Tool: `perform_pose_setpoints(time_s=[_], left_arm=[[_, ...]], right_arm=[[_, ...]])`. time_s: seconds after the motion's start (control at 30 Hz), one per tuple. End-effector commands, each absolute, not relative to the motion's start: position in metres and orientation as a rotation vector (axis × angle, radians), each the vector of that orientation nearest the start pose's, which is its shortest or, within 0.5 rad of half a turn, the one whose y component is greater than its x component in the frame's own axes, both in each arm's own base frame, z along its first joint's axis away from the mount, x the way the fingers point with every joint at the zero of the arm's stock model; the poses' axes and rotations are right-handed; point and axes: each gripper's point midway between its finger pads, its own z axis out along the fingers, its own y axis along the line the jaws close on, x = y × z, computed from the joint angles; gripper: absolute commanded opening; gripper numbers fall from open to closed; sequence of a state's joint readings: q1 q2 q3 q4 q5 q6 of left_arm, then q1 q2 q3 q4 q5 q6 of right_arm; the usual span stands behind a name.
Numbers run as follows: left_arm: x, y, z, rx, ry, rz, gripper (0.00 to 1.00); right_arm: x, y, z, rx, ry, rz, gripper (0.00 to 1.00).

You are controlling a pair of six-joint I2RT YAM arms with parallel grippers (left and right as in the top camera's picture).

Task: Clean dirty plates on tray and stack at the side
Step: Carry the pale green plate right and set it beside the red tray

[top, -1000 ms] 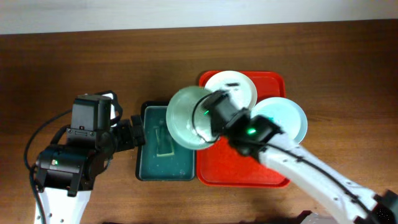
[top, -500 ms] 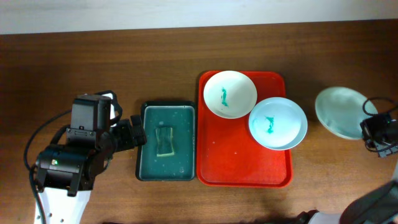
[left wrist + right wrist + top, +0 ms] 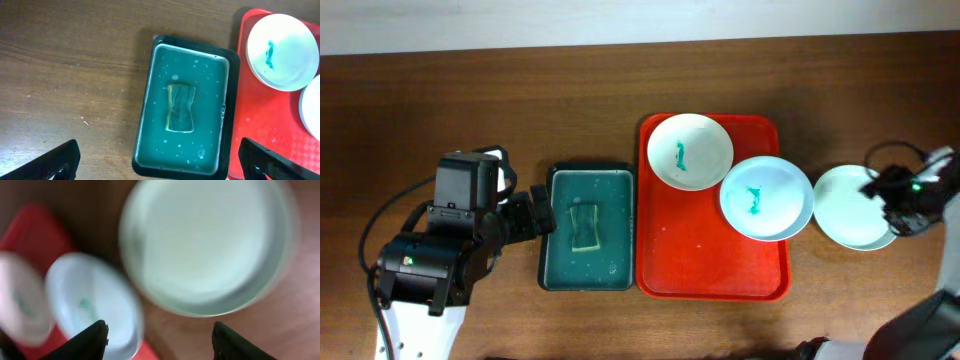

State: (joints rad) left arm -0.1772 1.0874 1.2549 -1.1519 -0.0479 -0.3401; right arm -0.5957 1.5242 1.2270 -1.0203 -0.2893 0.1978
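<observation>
On the red tray (image 3: 710, 270) a white plate (image 3: 690, 150) lies at the back and a pale blue plate (image 3: 767, 198) overhangs the right rim; each has a teal smear. A pale green plate (image 3: 850, 205) without a smear lies on the table right of the tray. My right gripper (image 3: 882, 200) hovers at its right edge, open and holding nothing. The blurred right wrist view shows the green plate (image 3: 207, 245), the blue plate (image 3: 90, 305) and the open right gripper (image 3: 160, 342). My left gripper (image 3: 535, 213) stands open and empty left of the basin.
A dark green basin (image 3: 546, 240) with a sponge (image 3: 585, 226) stands just left of the tray. In the left wrist view the basin (image 3: 227, 125) and sponge (image 3: 181, 107) lie ahead of the left gripper (image 3: 157, 167). Bare wood surrounds everything.
My right arm swung the green plate from over the basin's edge to the table right of the tray, then opened and let it go. The left arm stayed still.
</observation>
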Motion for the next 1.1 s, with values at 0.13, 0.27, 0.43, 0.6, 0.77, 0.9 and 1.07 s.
perform_pose_setpoints(time_s=[0.13, 0.27, 0.43, 0.6, 0.77, 0.9, 1.07], left_arm=[[0.263, -0.038, 0.245, -0.223, 2.541, -0.142, 0.99], [0.263, -0.038, 0.245, -0.223, 2.54, -0.143, 0.99], [0.263, -0.038, 0.245, -0.223, 2.54, -0.143, 0.99], [0.263, -0.038, 0.245, -0.223, 2.54, -0.143, 0.99], [0.263, -0.038, 0.245, -0.223, 2.54, -0.143, 0.99], [0.263, -0.038, 0.245, -0.223, 2.541, -0.142, 0.99], [0.263, -0.038, 0.245, -0.223, 2.54, -0.143, 0.99]], right_arm=[[0.318, -0.092, 0.069, 0.553, 2.934, -0.088, 0.54], [0.326, -0.086, 0.042, 0.536, 2.98, -0.056, 0.27], [0.311, -0.069, 0.028, 0.544, 3.042, 0.063, 0.08], [0.309, -0.066, 0.018, 0.54, 3.033, 0.08, 0.18], [0.297, -0.063, 0.028, 0.59, 3.05, 0.091, 0.04], [0.281, -0.035, 0.085, 0.539, 2.984, 0.233, 0.04], [0.248, 0.023, 0.104, 0.396, 3.046, 0.277, 0.04]])
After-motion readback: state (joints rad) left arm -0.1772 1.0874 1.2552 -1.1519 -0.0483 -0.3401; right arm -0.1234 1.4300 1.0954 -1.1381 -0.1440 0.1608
